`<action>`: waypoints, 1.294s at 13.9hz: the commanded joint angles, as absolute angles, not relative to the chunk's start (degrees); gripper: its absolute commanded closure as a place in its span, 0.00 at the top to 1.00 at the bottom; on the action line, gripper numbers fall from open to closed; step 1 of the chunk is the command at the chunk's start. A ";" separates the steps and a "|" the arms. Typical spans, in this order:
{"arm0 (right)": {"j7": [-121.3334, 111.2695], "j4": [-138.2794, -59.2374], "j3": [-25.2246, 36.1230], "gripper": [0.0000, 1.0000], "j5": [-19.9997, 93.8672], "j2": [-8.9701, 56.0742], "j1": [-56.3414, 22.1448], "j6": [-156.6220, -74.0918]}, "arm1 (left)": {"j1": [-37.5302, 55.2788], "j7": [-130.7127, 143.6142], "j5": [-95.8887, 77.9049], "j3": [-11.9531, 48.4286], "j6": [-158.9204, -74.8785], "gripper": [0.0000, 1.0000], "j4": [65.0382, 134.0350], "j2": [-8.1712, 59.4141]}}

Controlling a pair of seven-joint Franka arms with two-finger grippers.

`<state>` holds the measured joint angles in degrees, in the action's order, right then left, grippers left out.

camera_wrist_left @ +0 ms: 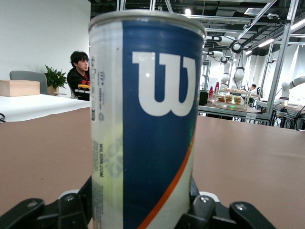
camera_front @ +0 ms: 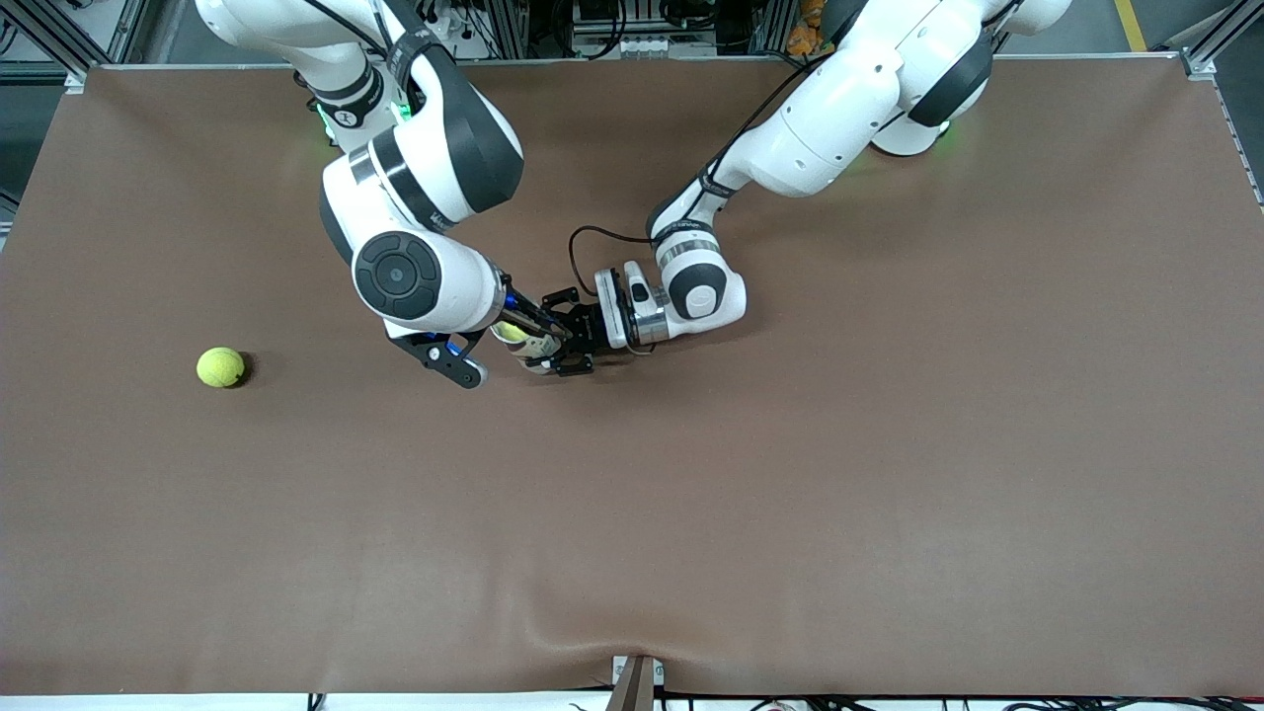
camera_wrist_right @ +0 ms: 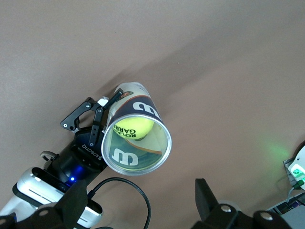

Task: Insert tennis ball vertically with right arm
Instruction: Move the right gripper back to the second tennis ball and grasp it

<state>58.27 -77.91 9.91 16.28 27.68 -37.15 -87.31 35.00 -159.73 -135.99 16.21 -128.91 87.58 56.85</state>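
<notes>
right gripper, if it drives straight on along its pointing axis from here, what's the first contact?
Probably the open mouth of the can, which the left gripper holds upright right under the right gripper. Its fingers are open. Inside lies a tennis ball, next in line. Depth is hard to judge.

On the can (camera_wrist_left: 147,124) we read a big white "W" on its blue band and small "WILSON.COM" up its pale side. Inside it, the tennis ball (camera_wrist_right: 135,128) shows dark lettering, seemingly "ROLAND GARROS". On the left gripper (camera_wrist_right: 90,143) stands "ROBOTIQ".
</notes>
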 commanded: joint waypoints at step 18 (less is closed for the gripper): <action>-4.36 -90.17 10.46 1.00 -2.29 30.67 -1.51 -98.43 | 34.72 -172.71 -138.43 16.96 -128.76 0.74 89.03 56.95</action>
